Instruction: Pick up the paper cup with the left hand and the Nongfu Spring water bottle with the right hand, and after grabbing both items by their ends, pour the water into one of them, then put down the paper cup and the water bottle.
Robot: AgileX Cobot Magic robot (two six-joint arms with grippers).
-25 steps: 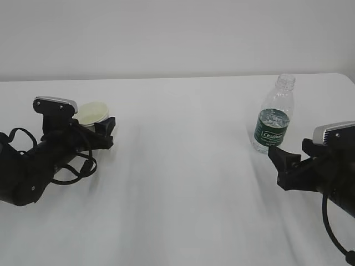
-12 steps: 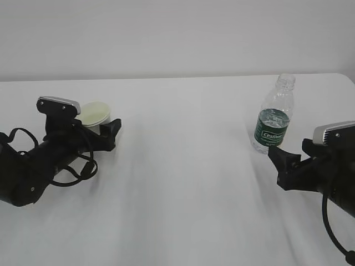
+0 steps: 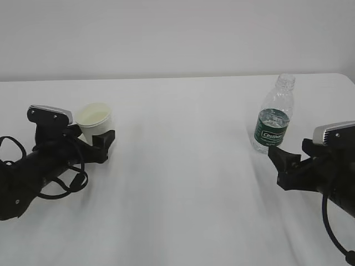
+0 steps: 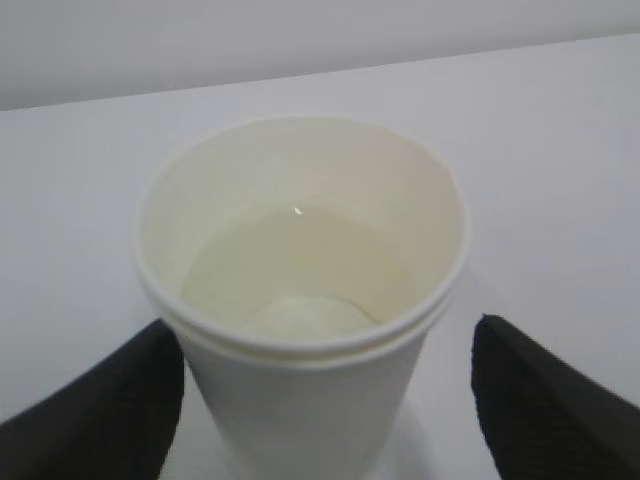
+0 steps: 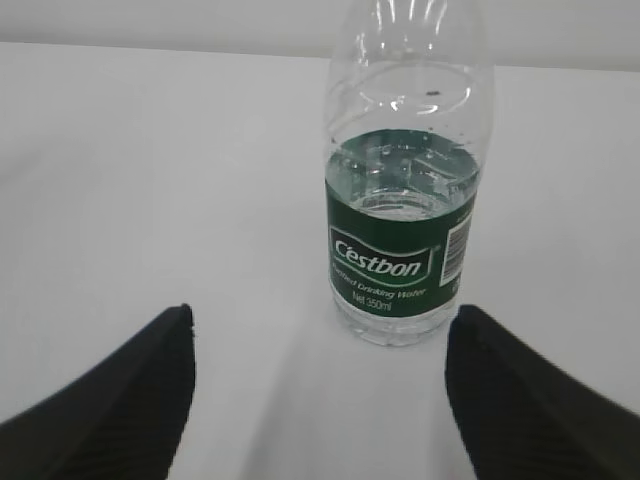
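Both things set down on the tabletop (image 3: pixel 183 188); the put-down step looks finished or nearly so.

The paper cup (image 3: pixel 94 123) stands upright at 9 o'clock with the water (image 4: pixel 300 265) in it; the left gripper (image 3: pixel 91 141) stands wide, its jaws either side of the cup and apart from its wall. The C'estbon water bottle (image 3: pixel 274 116) stands at 3 o'clock, partly filled, just beyond the right gripper (image 5: pixel 320 380), which is also wide and holds nothing. Next, I judge, each arm only needs to back straight away without brushing cup or bottle.

The bottle (image 5: pixel 410 190) loses its neck at the right wrist view's top edge; the paper cup (image 4: pixel 300 330) loses its base at the left wrist view's bottom edge.
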